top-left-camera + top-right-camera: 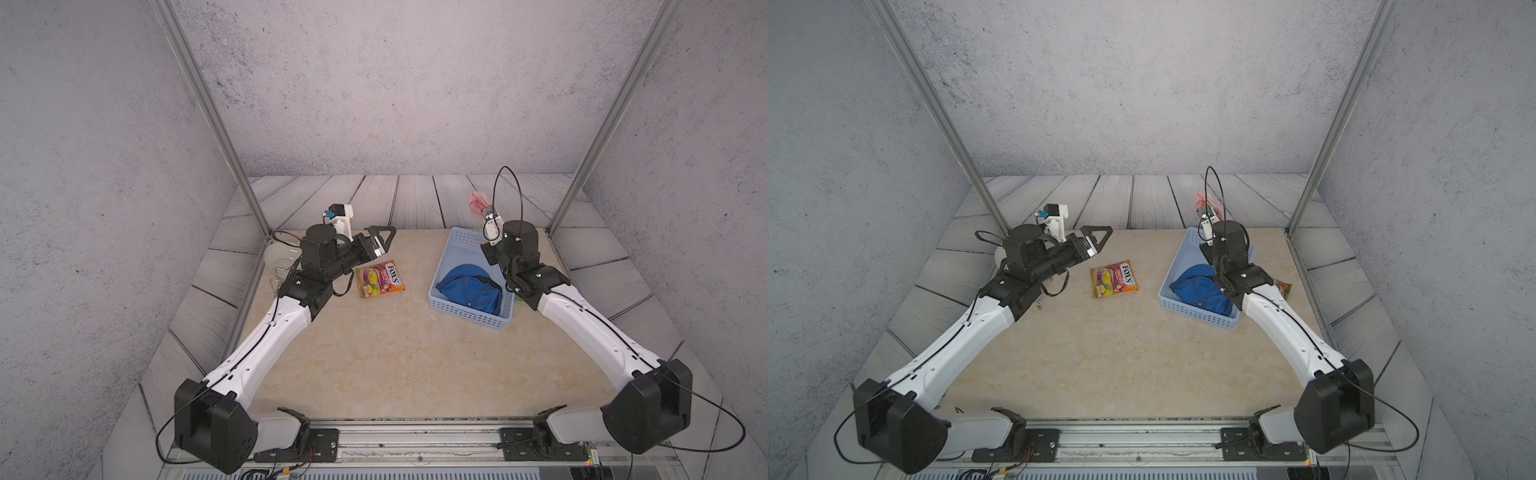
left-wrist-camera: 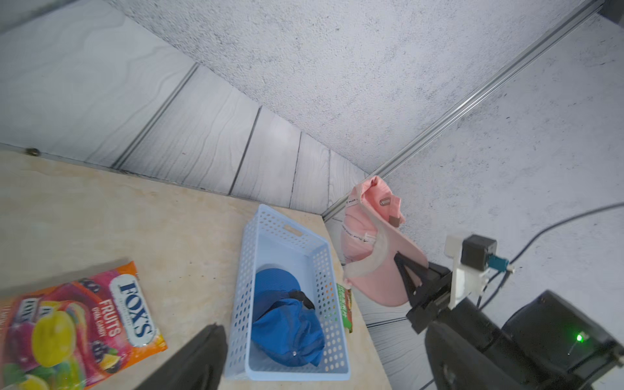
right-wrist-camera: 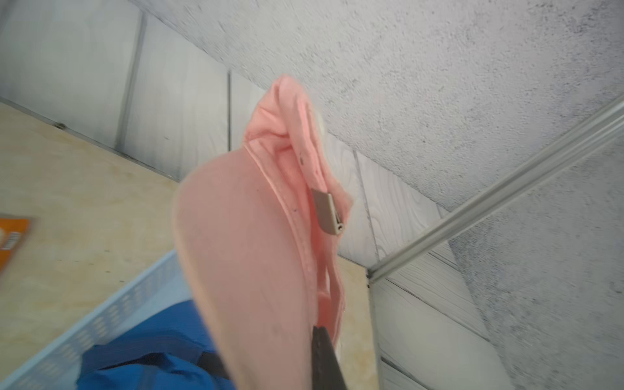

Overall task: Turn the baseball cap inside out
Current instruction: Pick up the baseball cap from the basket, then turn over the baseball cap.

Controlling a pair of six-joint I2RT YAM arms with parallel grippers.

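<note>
Pink cap [image 2: 363,236] brim edge pinched by right pincer [image 2: 400,263], clear of basket [image 2: 248,256].

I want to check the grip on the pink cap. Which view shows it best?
The left wrist view: the whole pink cap shows, held by its brim in the right gripper. The right wrist view is close but blurred and cropped. In both top views only a sliver shows behind the right arm.

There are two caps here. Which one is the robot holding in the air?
The pink cap, pinched by its brim in the right gripper and hanging in the air. The blue cap lies loose in the pale blue basket.
</note>
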